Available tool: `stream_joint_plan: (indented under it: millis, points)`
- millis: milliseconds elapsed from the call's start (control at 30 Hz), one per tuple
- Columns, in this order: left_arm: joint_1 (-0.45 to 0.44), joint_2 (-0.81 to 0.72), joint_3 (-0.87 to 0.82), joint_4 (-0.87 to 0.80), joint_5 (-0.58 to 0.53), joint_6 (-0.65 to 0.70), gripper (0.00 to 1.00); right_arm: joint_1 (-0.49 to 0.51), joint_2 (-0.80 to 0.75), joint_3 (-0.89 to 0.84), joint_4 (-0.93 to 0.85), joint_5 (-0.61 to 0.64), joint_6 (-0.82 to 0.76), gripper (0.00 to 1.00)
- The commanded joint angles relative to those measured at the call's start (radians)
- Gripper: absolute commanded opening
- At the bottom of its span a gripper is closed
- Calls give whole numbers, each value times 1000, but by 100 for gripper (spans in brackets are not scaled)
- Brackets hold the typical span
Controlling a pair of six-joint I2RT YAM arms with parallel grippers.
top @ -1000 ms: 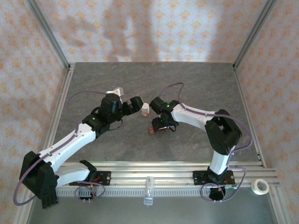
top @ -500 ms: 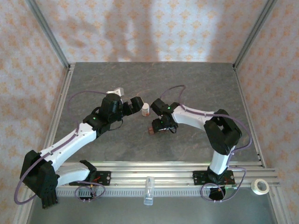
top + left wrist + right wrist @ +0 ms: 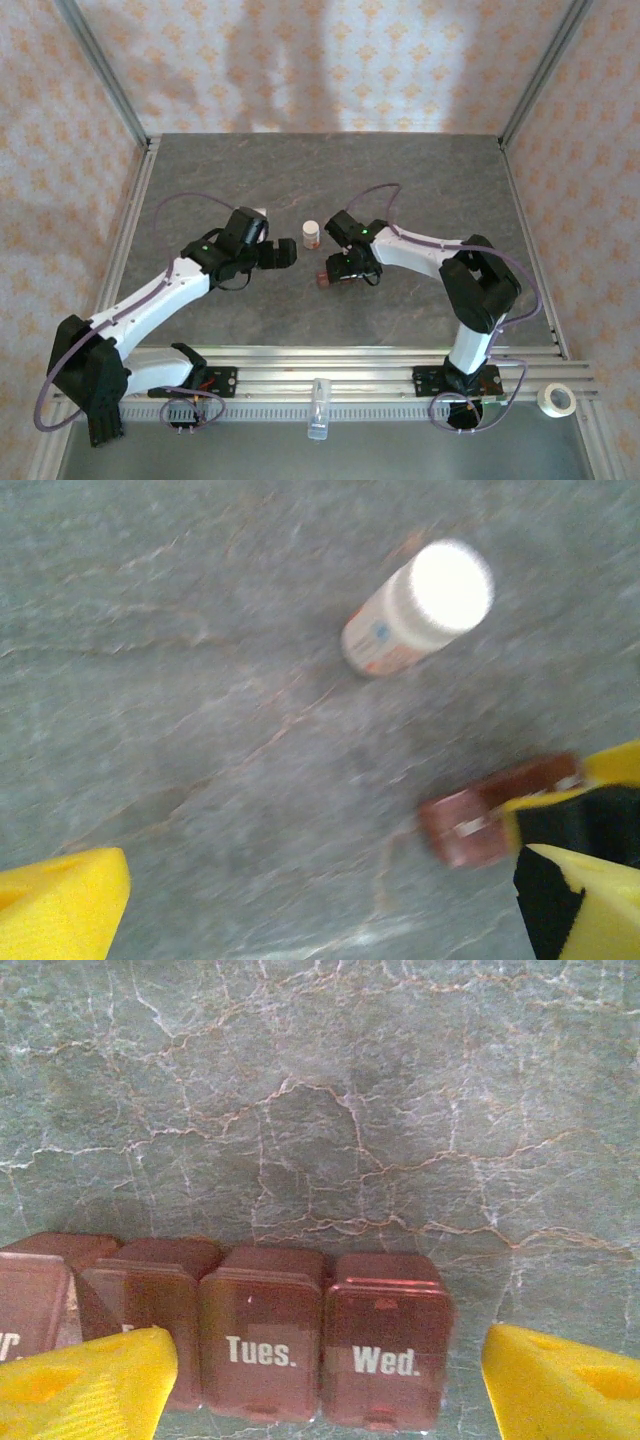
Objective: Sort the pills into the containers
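Note:
The containers [image 3: 324, 279], a dark reddish-brown strip of joined boxes, lie mid-table. In the right wrist view their lids [image 3: 320, 1350] are closed and read "Tues." and "Wed.". My right gripper [image 3: 343, 269] hangs over them, open, its yellow fingers [image 3: 565, 1380] straddling the strip [image 3: 325, 1385]; the right finger stands apart from the Wed. box. A small white-capped pill bottle [image 3: 311, 234] stands upright just behind. My left gripper [image 3: 283, 252] is open and empty, left of the strip, looking at the bottle [image 3: 420, 605] and the strip's end [image 3: 480, 820]. The pills are out of view.
A clear tube [image 3: 318, 408] lies on the front rail between the arm bases, and a roll of tape [image 3: 556, 400] sits at the front right corner. Metal frame posts and patterned walls enclose the grey stone tabletop [image 3: 420, 180].
My left gripper has drawn back from beside the bottle, toward the near left, leaving the bottle standing alone. The right gripper stays over the containers.

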Motion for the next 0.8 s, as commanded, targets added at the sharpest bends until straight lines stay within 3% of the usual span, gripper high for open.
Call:
stream_joint_plan:
  millis: [0, 233, 767]
  points:
    - [-50, 23, 35, -147, -97, 135, 100, -16, -25, -11, -2, 7, 23, 82]
    - [-177, 88, 39, -118, -140, 179, 100, -40, -48, -10, 0, 2, 27, 83]
    - [-265, 258, 58, 29, -102, 232, 100, -88, -89, -114, 91, -59, 66, 82]
